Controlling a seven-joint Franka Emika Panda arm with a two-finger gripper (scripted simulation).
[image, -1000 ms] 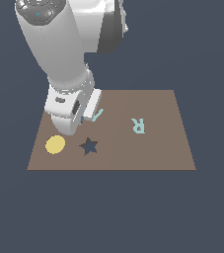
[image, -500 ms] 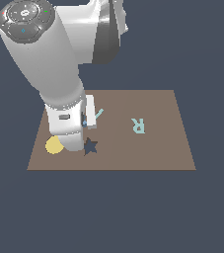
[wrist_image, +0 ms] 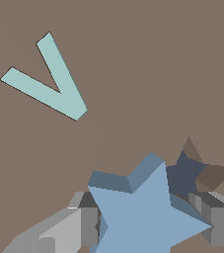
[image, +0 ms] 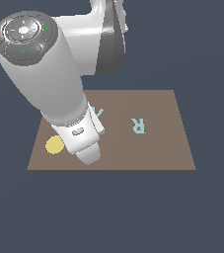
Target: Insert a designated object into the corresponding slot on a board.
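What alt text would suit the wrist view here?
A light-blue five-pointed star piece sits clamped between grey fingers, close above a flat brown board. Part of a dark navy star-shaped cutout shows just beyond it, and a pale teal V-shaped letter lies farther off.

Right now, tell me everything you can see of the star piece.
The star shows only in the wrist view; the arm hides it in the exterior view. It is a light-blue, five-pointed, thick flat piece with matte, plastic-looking faces and darker side walls. It sits between the gripper fingers, held level above the brown board. The dark star slot peeks out beside one point, so the piece is offset from it, not yet seated.
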